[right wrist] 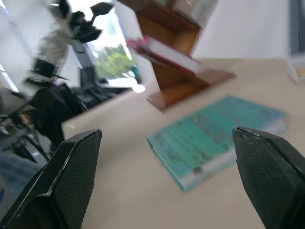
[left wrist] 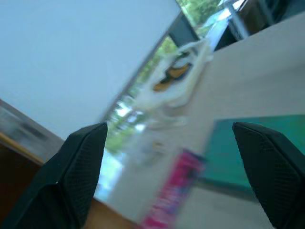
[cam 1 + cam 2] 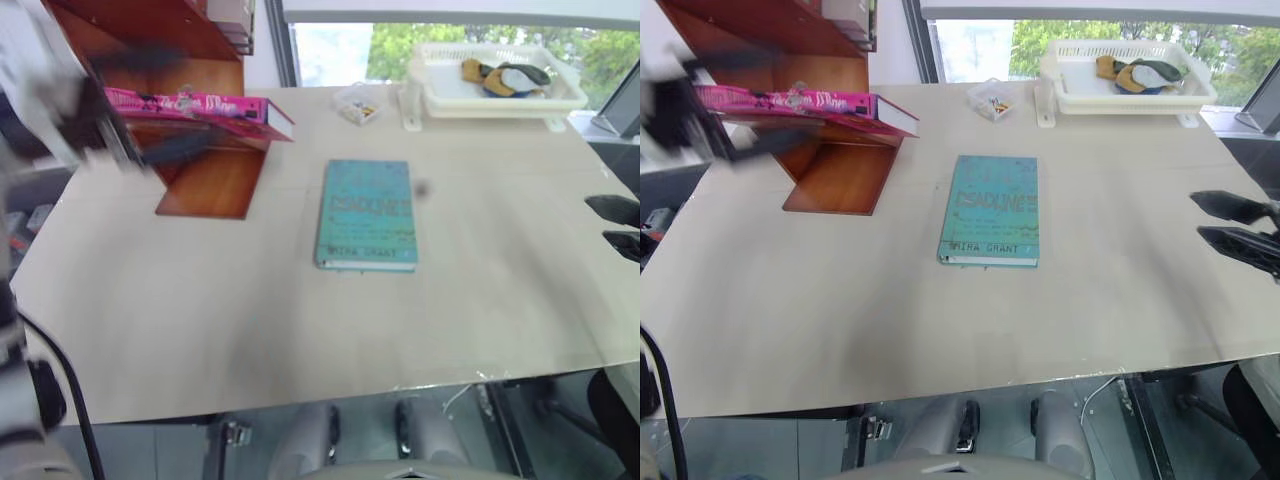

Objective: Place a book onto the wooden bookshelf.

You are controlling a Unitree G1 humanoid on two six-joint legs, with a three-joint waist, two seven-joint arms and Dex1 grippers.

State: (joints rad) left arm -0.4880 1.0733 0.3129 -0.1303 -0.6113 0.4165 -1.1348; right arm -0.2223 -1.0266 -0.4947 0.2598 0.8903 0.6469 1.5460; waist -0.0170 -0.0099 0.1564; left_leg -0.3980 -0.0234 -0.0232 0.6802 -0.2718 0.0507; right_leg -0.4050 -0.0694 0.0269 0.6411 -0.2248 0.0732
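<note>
On a slanted board of the wooden bookshelf (image 3: 825, 175), at the table's far left corner, the book (image 3: 800, 103) rests with its pink spine showing and its near corner jutting past the board's edge over the table (image 3: 940, 320). Just left of it, the left gripper (image 3: 685, 105) shows as a dark blur beside the book's far end; its own wrist view shows the 2 black fingers (image 2: 81, 162) spread wide with nothing between them, the pink spine visible in the gap. Whether a fingertip touches the book cannot be told through the blur.

Near the table's middle, a teal-green book (image 3: 990, 210) lies flat, cover up, well apart from the shelf. At the right edge, the right gripper (image 3: 1238, 228) hangs level over the table's edge, its 2 fingers parted and empty, pointing toward the teal book.

Along the far edge stand a white basket (image 3: 1130, 95) holding some yellow and dark items, and a small clear box (image 3: 992, 102) beside it.
</note>
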